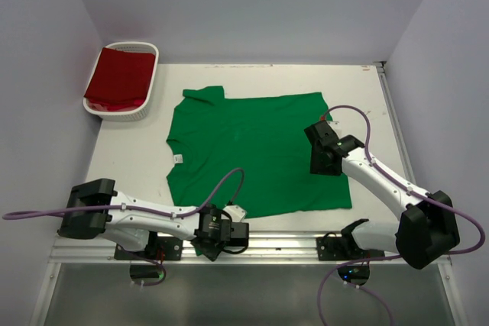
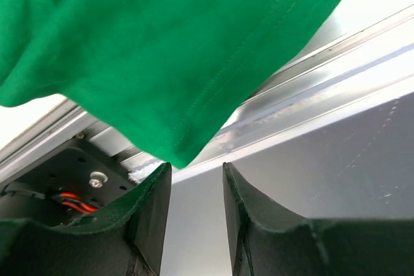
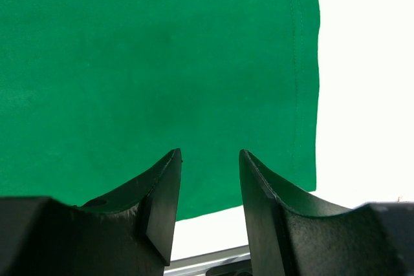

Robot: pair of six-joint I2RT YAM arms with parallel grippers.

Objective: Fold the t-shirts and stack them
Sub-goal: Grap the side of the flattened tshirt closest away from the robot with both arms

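A bright green t-shirt (image 1: 256, 150) lies spread flat on the white table, neck label (image 1: 177, 159) to the left. A dark red t-shirt (image 1: 118, 75) sits folded in the white basket (image 1: 150, 74) at the back left. My left gripper (image 1: 218, 234) is at the table's near edge by the shirt's near sleeve. In the left wrist view it (image 2: 197, 169) is open, with the green sleeve corner (image 2: 174, 140) just beyond its tips and nothing between them. My right gripper (image 1: 321, 159) hovers open over the shirt's right part. Its jaws (image 3: 210, 153) are empty, close to the hem (image 3: 304, 95).
An aluminium rail (image 1: 283, 243) runs along the table's near edge, with both arm bases bolted to it. White walls close in the table on the left, back and right. Purple cables (image 1: 229, 181) loop from each arm.
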